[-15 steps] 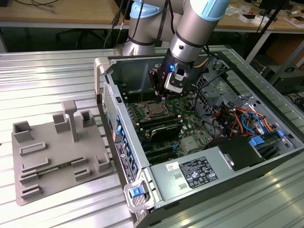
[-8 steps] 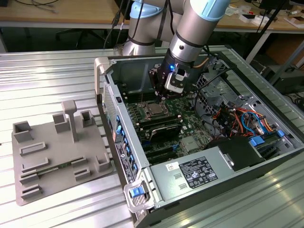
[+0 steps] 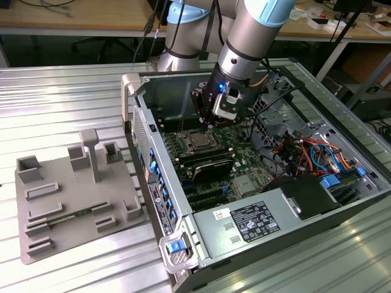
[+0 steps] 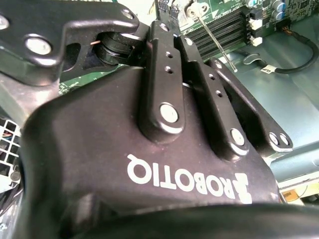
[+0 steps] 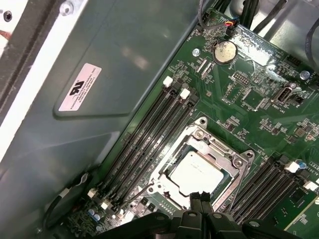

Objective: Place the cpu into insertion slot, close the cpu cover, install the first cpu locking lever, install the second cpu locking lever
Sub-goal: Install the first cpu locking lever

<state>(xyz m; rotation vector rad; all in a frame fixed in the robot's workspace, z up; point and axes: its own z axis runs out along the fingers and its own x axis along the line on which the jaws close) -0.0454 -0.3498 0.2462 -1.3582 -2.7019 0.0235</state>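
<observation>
Where the cpu sits: the small flat square chip with a silver-grey metal top (image 5: 197,174) lies flat in the square dark insertion slot with a thin metal rim (image 5: 160,175), near the middle of the green circuit board (image 5: 249,99).
cpu cover: the square silver metal frame with a cut-out centre (image 5: 224,149) looks lowered around the chip. I cannot tell whether it lies fully flush.
locking lever: a thin bright wire rod (image 4: 214,42) rises off the board just beside the end effector, so I judge it unlatched.
end effector: the black two-fingered tool (image 5: 202,198) hangs just above one edge of the socket. It is clenched, its tips drawn together with nothing visible between them.
risk, slipping: the rod is thin and likely springy. A push from closed tips could let it skid off and snap back.
risk, missed hook: if the rod is driven straight down and not steered sideways, it may bind on the frame without catching.
risk, scraping: a descent slightly off line would put the tips on the chip's top or the frame.
risk, neighbours: the long black memory slots (image 5: 149,139) lie just beside the socket, so a sideways sweep could strike their white clips.
risk, seating: clamping a frame that is not flush could load the chip unevenly.
</observation>
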